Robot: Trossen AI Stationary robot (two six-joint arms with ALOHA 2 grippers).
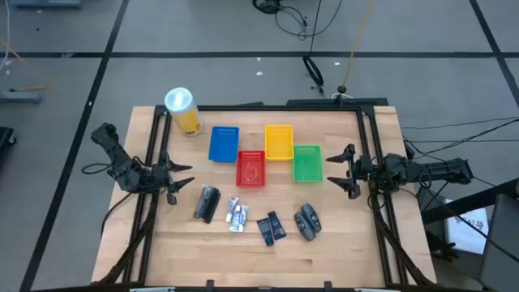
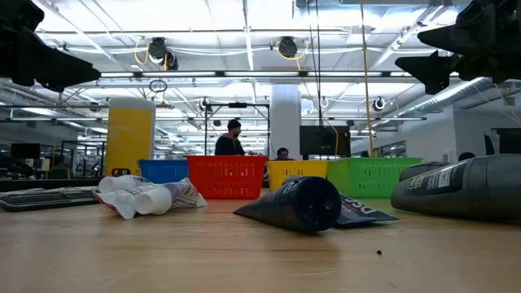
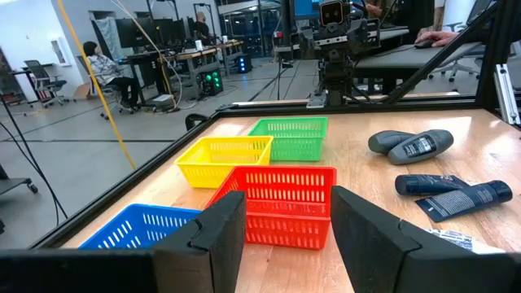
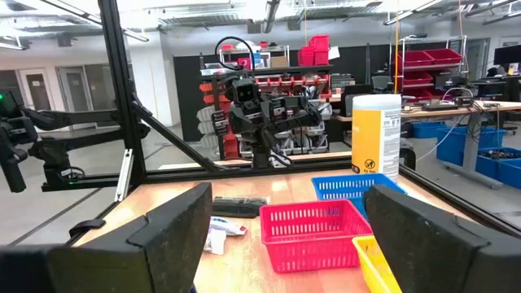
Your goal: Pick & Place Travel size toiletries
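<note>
The travel size toiletries lie in a row on the near half of the wooden table: a dark grey piece, silvery-white mini tubes, dark blue-black packets and dark grey rounded pieces. All rest flat on their sides. In the low view the tubes and a dark packet show close up. My left gripper hovers open at the table's left edge, pointing toward the baskets, left of the row of toiletries. My right gripper hovers open at the right edge, beside the green basket. Neither has anything between its fingers.
Four small baskets stand at mid-table: blue, red, yellow, green. A tall yellow canister with a white lid stands at the far left. A black frame rail runs along each side. People sit in the room behind.
</note>
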